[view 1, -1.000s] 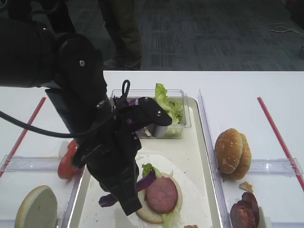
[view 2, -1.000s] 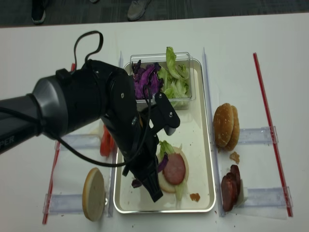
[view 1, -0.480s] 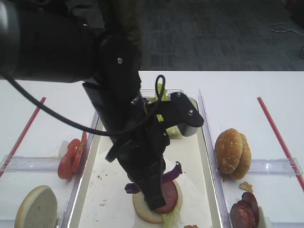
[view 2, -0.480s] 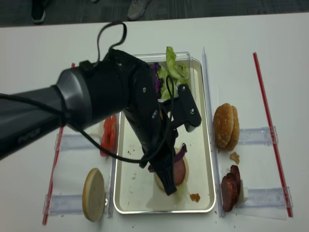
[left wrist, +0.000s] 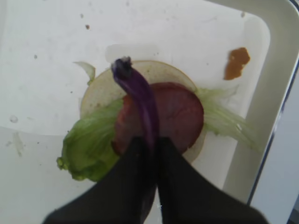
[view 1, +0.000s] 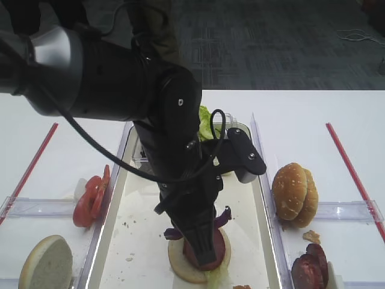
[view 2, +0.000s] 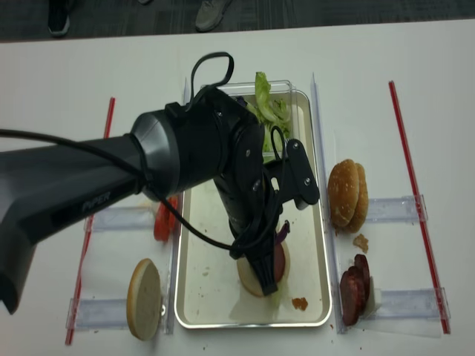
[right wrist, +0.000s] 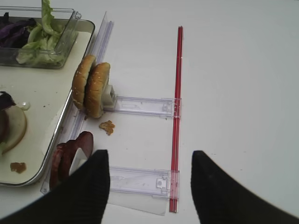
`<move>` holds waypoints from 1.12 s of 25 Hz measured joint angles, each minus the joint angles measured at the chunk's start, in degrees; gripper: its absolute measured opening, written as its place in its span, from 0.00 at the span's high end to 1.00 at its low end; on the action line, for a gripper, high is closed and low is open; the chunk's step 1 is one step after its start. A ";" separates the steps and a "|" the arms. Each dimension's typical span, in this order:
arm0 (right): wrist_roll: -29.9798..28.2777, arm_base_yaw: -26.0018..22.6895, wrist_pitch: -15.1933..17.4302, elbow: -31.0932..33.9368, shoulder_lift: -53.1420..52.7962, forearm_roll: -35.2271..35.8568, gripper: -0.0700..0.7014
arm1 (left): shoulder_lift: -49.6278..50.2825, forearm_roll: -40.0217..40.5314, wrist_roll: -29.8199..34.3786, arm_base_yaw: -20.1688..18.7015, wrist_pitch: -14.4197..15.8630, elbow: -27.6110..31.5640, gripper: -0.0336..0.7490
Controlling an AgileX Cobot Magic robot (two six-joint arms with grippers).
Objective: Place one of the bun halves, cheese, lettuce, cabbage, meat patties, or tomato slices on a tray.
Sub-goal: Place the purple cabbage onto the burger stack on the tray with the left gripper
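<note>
Purple cabbage point(left wrist: 140, 105) pinched in left pincer point(left wrist: 150, 151) above patty point(left wrist: 175, 114).

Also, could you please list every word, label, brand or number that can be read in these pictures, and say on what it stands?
"PIPER": pale letters on the black left arm, in the realsense high view, rather faint.
No other text can be read; the tray carries none.

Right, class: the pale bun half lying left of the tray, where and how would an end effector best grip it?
By its rim, coming from above: the pale bun half stands tilted on its edge, cut face towards the tray, apart from the tomato slices, so closing across its thickness likely suits best.
</note>
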 joint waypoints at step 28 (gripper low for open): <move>0.14 0.00 0.00 0.00 0.00 0.00 0.34 | 3.34 -1.92 -0.30 0.00 -1.79 -0.36 0.90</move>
